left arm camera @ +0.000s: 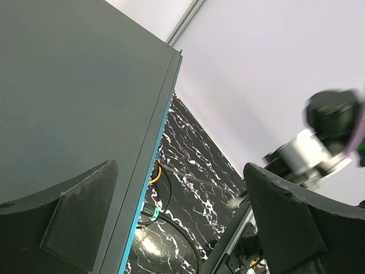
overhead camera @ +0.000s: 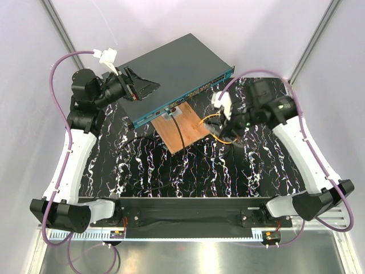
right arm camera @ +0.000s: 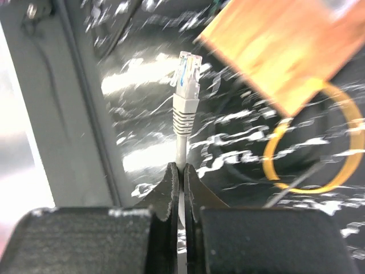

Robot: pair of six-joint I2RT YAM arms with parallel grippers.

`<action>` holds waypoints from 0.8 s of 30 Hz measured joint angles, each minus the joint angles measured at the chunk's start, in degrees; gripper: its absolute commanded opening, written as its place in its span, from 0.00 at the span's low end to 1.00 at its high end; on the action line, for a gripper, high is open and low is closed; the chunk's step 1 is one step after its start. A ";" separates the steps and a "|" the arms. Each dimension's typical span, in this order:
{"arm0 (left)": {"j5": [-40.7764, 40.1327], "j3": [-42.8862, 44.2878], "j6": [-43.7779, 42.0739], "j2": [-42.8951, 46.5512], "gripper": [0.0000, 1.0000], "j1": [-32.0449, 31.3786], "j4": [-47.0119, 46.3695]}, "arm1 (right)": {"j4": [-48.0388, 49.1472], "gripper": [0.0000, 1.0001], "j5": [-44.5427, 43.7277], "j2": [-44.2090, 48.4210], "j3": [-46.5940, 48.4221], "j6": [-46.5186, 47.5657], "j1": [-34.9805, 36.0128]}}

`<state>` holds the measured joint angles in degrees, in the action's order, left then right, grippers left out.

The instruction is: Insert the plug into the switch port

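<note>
The switch (overhead camera: 182,68) is a flat dark blue-grey box lying askew at the back of the table, its teal front face (overhead camera: 197,91) turned toward the wooden board. In the right wrist view the plug (right arm camera: 186,74), clear-tipped with a ribbed grey boot, sticks straight out beyond my right gripper (right arm camera: 182,169), which is shut on the grey cable just behind the boot. That gripper (overhead camera: 224,136) hangs right of the board, apart from the switch. My left gripper (overhead camera: 144,85) stands open over the switch's left end, holding nothing; one finger (left arm camera: 80,220) hovers above the switch top (left arm camera: 68,103).
A brown wooden board (overhead camera: 182,130) lies against the switch front, with orange wire loops (right arm camera: 319,148) beside it. A black cable with a teal boot (left arm camera: 149,212) sits in the switch face. The mat (overhead camera: 171,165) is black marble-patterned; the black base rail (overhead camera: 182,214) runs along the near edge.
</note>
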<state>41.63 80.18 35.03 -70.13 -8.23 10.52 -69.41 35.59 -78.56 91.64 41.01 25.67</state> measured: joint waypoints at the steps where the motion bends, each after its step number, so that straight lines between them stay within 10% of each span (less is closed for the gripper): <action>1: 0.00 0.00 0.00 -0.07 0.99 0.00 -0.07 | -0.81 0.00 0.09 -0.44 2.78 -0.04 -0.66; 13: 0.79 0.13 -2.45 -0.76 0.97 -1.25 -0.15 | -6.27 0.00 1.66 -3.96 18.08 -0.20 -4.37; 24: 6.51 3.28 -29.57 -1.09 0.87 -15.89 10.38 | -4.74 0.00 0.81 -2.23 12.52 -1.79 -4.09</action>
<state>48.14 83.46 5.45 -71.22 -24.12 20.91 -74.15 36.40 -80.79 104.16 39.22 21.58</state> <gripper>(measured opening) 0.890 0.021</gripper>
